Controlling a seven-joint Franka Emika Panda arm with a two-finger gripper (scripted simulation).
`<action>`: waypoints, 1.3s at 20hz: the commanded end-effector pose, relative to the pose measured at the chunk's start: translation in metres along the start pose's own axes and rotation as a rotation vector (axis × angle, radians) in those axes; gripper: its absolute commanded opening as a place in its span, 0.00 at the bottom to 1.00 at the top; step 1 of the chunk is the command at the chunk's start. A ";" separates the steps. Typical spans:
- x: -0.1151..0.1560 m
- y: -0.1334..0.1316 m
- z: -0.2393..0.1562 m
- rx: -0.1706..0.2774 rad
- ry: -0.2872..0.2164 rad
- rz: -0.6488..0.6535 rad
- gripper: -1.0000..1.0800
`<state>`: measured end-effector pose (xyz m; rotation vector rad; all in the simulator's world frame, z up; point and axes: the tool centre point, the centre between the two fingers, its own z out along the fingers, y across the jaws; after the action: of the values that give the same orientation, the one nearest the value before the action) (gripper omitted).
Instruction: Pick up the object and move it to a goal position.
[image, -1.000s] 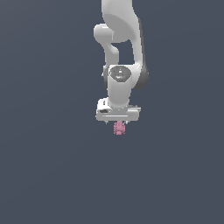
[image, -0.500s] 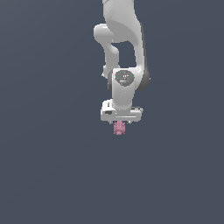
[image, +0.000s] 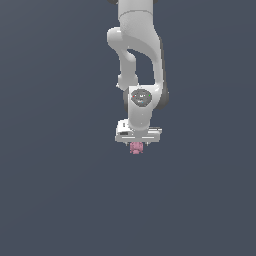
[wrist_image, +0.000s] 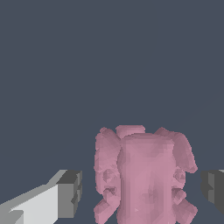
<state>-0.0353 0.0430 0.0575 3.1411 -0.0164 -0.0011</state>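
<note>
Landmark: the gripper (image: 136, 146).

The object (image: 135, 147) sits directly under the white gripper body, between its two fingers, and pokes out just below them. In the wrist view the object (wrist_image: 142, 177) fills the space between the two dark finger pads (wrist_image: 70, 193); a thin gap shows on each side, so pad contact cannot be confirmed there. In the exterior view nothing but plain dark background lies beneath the object, but the gripper is still open around it, not holding it.

Object appearance: pink, lumpy, knobbly. A smoother central column, with rounded bumps down both flanks and small knobs along the edge far from the gripper body. Much narrower than the gripper body is wide.

Arm (image: 136, 60): white, reaching down from above the gripper, wrist pointing downward.

Against the frame from 1.0 s ago: the gripper has come down further over the object. The gripper has shifted only marginally down; the arm's pose is nearly unchanged.
</note>
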 end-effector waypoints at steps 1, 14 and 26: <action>0.000 0.000 0.010 0.000 0.001 0.001 0.96; 0.001 0.000 0.017 0.000 0.001 0.001 0.00; -0.001 0.006 -0.005 0.001 0.001 0.000 0.00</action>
<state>-0.0360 0.0387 0.0562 3.1417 -0.0166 -0.0008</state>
